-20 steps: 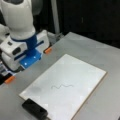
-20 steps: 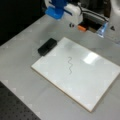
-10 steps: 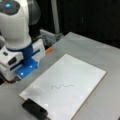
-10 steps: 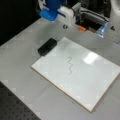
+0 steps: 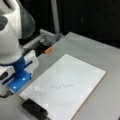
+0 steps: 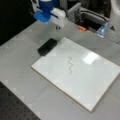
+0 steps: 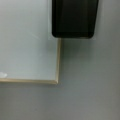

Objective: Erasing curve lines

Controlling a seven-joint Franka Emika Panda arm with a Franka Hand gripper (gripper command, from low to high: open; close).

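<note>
The curve lines (image 5: 62, 86), a thin dark grey wavy marker squiggle, are whole and unsmudged in both front views (image 6: 70, 65), so by my reading none of the erasing has been done and all of it remains. The squiggle is short, with a few soft bends, and far smaller than the white rectangular board with a pale wooden edge (image 5: 82, 72) that carries it; it sits near the middle of the board, somewhat toward the corner where the eraser lies. Bright glare patches on the board (image 6: 100, 75) are reflections, not marks. A black, block-shaped eraser (image 6: 47, 46) rests at that corner of the board, partly over the board's edge and partly on the grey table (image 6: 20, 62); the wrist view shows its dark rounded end (image 7: 74, 18) straddling the wooden edge close to the corner (image 7: 30, 50). The arm's gripper (image 6: 58, 27), white with a blue mount, hangs above the table just beyond the eraser and is nearer to it than to anything else, without touching it; in a front view it stands at the board's near-left corner (image 5: 17, 83). Whether the jaws are wide or narrow I cannot tell, and nothing is seen held in them. A small orange object (image 5: 48, 50) lies near the table's far edge, well apart from the board.
</note>
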